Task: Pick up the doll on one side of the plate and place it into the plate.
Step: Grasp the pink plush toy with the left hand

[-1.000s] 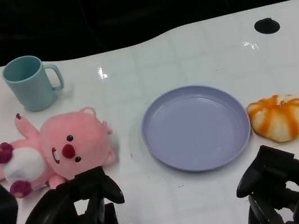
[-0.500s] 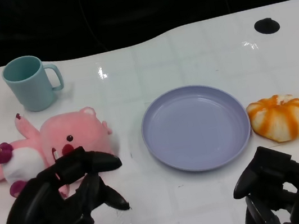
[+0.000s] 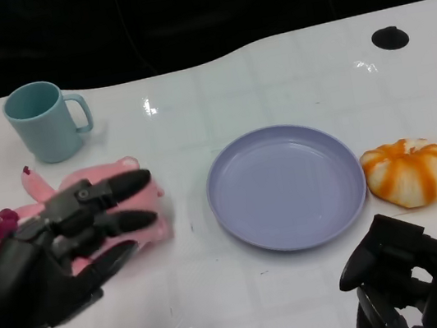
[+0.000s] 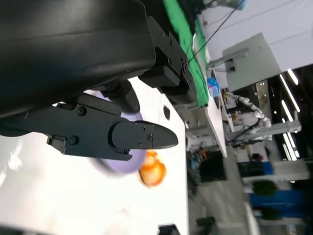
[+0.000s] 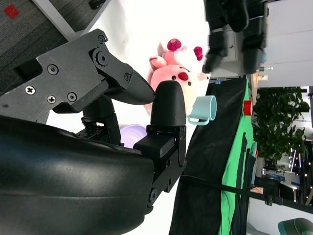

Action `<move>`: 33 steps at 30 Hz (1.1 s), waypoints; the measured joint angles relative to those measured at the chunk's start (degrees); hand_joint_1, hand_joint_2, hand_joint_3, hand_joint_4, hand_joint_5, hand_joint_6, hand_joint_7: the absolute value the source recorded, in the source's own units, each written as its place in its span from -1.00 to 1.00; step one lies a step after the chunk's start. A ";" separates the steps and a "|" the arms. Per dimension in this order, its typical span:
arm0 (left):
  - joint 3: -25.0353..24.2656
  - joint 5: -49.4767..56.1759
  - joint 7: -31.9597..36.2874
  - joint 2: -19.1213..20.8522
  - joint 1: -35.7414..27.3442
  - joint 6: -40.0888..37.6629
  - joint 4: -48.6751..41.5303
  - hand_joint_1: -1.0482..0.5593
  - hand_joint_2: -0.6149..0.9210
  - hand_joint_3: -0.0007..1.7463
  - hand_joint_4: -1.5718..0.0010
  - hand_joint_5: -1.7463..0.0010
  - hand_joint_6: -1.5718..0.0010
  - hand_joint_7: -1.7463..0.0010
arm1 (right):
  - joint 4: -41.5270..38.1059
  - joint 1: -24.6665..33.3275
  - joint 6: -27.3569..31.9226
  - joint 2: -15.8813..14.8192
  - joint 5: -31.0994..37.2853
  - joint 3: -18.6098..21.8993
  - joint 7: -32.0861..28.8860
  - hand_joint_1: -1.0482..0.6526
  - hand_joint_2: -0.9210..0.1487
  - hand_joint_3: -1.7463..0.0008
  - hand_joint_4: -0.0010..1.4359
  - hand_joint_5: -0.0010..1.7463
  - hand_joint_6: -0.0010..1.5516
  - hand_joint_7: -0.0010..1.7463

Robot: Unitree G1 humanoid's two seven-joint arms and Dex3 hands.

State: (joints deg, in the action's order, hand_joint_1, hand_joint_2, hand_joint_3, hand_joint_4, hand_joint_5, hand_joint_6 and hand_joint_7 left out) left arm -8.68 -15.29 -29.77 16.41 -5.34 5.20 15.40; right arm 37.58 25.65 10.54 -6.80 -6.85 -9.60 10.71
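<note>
Left hand [image 3: 54, 252] advanced over pink plush doll [image 3: 136, 195] since half second ago; fingers spread, nothing gripped yet. Doll lying left of purple plate [image 3: 286, 186], apart from it. Grasp judged imminent. Right hand [image 3: 415, 278] curled, idle.

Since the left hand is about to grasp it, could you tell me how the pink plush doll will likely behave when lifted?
The pink plush doll looks soft and stuffed, so probably light and squashy. Its limbs may flop. Lying flat, it seems unlikely to roll.
</note>
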 measured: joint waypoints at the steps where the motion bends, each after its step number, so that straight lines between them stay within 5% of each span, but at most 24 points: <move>1: -0.21 2.71 0.93 0.93 0.37 0.95 -0.02 -0.58 1.00 -0.83 0.99 0.28 0.64 0.87 | 0.00 -0.04 0.00 0.00 0.00 0.00 0.00 -0.06 -0.40 -0.29 -0.13 1.00 -0.34 0.74; 9: -0.51 24.87 10.01 7.26 0.94 6.01 0.26 -0.53 1.00 -0.93 1.00 0.44 0.69 0.92 | 0.01 -0.15 0.02 -0.02 -0.05 0.66 0.03 -0.05 -0.42 -0.29 -0.14 1.00 -0.35 0.73; 20: -0.14 45.48 14.32 14.36 2.53 5.04 0.90 -0.61 1.00 -0.95 1.00 0.78 0.78 0.99 | 0.02 -0.24 0.49 -0.02 -0.12 0.84 0.09 -0.06 -0.44 -0.27 -0.14 1.00 -0.35 0.74; 33: 7.89 61.30 16.88 17.80 8.89 -0.79 -7.36 -0.59 0.98 -0.99 0.95 0.73 0.75 1.00 | 0.15 -0.11 0.74 0.00 -0.13 0.85 0.09 -0.05 -0.45 -0.26 -0.14 1.00 -0.35 0.74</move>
State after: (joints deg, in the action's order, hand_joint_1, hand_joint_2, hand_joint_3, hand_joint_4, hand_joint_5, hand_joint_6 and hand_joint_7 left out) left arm -0.79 46.00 -12.89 34.21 3.55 4.41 8.04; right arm 37.73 25.54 11.28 -6.80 -6.98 -8.75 10.80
